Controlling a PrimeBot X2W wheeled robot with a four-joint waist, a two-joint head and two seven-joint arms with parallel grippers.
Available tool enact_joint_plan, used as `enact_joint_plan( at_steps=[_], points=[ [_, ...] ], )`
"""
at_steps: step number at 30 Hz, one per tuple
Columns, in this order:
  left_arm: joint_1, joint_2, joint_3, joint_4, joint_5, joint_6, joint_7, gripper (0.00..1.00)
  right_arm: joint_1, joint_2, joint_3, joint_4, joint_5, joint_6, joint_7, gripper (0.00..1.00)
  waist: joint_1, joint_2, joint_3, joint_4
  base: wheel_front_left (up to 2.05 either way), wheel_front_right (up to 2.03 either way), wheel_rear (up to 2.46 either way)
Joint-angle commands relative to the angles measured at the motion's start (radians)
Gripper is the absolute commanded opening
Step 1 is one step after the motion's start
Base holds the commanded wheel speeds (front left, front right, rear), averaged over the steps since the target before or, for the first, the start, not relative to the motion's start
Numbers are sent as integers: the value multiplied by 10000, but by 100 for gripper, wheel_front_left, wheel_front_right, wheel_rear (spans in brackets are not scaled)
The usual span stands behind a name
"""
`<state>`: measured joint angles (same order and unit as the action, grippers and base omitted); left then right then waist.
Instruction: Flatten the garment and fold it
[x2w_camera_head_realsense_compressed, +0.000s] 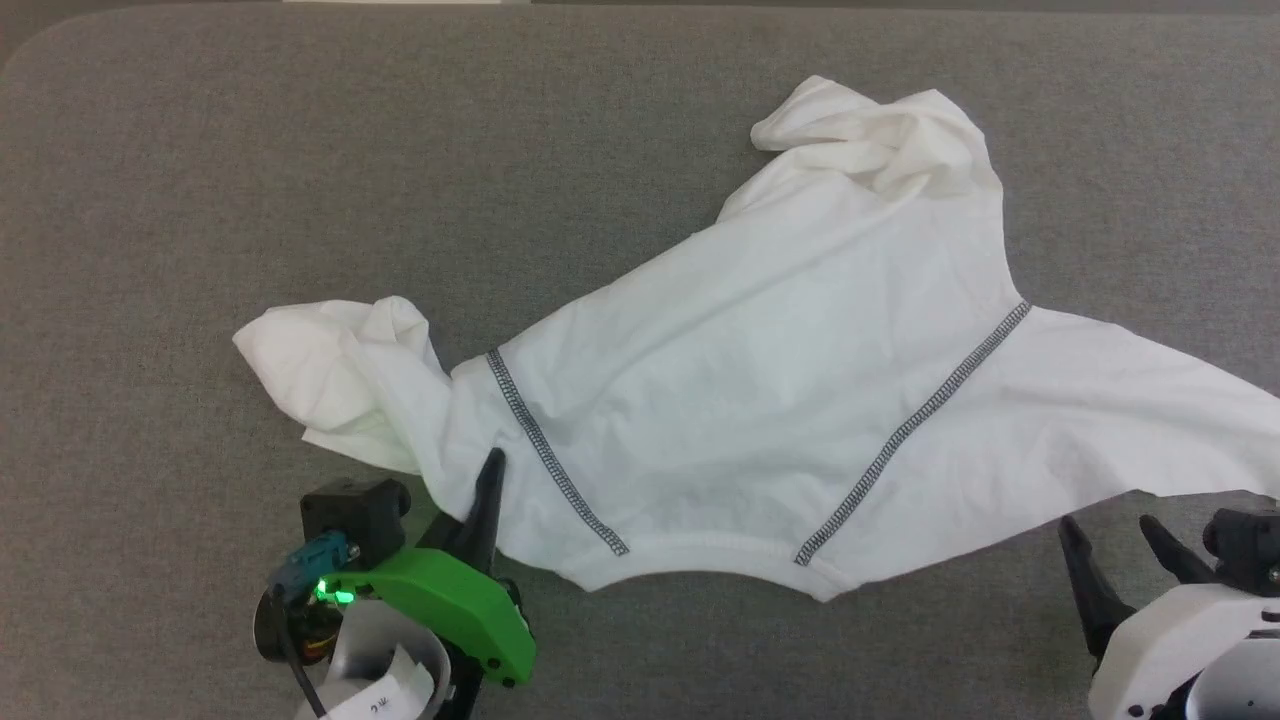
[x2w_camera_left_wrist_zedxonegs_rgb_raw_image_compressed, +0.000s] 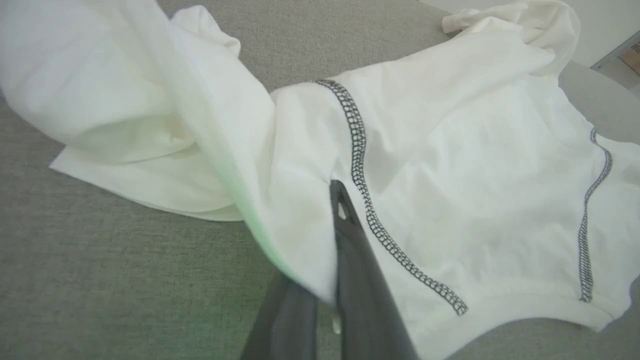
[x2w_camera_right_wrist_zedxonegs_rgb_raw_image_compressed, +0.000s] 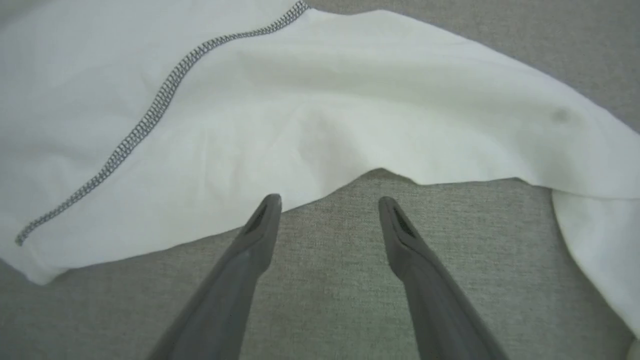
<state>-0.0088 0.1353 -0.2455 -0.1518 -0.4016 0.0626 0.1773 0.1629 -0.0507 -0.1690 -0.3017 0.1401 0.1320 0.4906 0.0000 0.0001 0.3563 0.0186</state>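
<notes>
The garment (x2w_camera_head_realsense_compressed: 760, 380) is a white long-sleeved shirt with two dark zigzag shoulder seams, spread across the grey table with its collar toward me. Its hem end is bunched at the far right (x2w_camera_head_realsense_compressed: 880, 140), and one sleeve lies crumpled at the left (x2w_camera_head_realsense_compressed: 330, 370). My left gripper (x2w_camera_head_realsense_compressed: 488, 478) is shut on the garment (x2w_camera_left_wrist_zedxonegs_rgb_raw_image_compressed: 450, 165) at the left shoulder, just left of the seam, with cloth draped over one finger. My right gripper (x2w_camera_head_realsense_compressed: 1110, 530) stands open just short of the right sleeve's near edge (x2w_camera_right_wrist_zedxonegs_rgb_raw_image_compressed: 350, 125), nothing between its fingers (x2w_camera_right_wrist_zedxonegs_rgb_raw_image_compressed: 265, 215).
The grey fabric-covered table (x2w_camera_head_realsense_compressed: 300, 150) stretches around the garment, with bare surface at the back left and along the near edge between my arms. The right sleeve runs off the head view's right edge.
</notes>
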Motion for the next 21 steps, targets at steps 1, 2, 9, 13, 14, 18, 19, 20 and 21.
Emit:
enact_joint_plan(
  at_steps=[1, 2, 9, 13, 14, 18, 19, 20, 21],
  points=[
    [-232, -30, -34, 42, 40, -39, -96, 0, -114, 5, -140, -75, -11, -13, 178, 100, 0, -1, 169, 61, 0, 0, 0],
    [-269, -42, -59, 58, 43, -43, -101, 0, -158, 5, -197, -81, -53, -13, 273, 100, 0, -1, 222, 91, 0, 0, 0],
    [-524, -94, -215, 151, 57, -70, -112, 0, -602, -53, 106, -10, -505, -13, 724, 100, 0, -1, 672, 381, 0, 0, 0],
    [-656, -161, -344, 232, 27, -79, -131, 0, -1093, -1016, 882, 382, -687, -13, 1709, 100, 0, -1, 1057, 598, 0, 0, 0],
    [-678, -166, -366, 246, 29, -82, -130, 0, -1166, -1301, 1113, 471, -678, -13, 1965, 100, 0, -1, 1116, 617, 0, 0, 0],
    [-813, -179, -445, 335, 44, -114, -165, 0, -1651, -2435, 1944, 652, -388, -13, 2865, 25, 0, -1, 1253, 681, 0, 0, 0],
    [-860, -181, -462, 368, 48, -120, -168, 0, -1794, -2633, 2027, 612, -279, -13, 2989, 0, 0, -1, 1257, 698, 0, 0, 0],
    [-894, -185, -474, 394, 48, -124, -176, 0, -1892, -2743, 2055, 567, -182, -13, 3063, 0, 0, -1, 1245, 707, 0, 0, 0],
    [-930, -197, -480, 414, 42, -128, -216, 0, -2009, -2826, 2028, 488, -81, -13, 3083, 0, 0, -1, 1213, 715, 0, 0, 0]
  ],
)
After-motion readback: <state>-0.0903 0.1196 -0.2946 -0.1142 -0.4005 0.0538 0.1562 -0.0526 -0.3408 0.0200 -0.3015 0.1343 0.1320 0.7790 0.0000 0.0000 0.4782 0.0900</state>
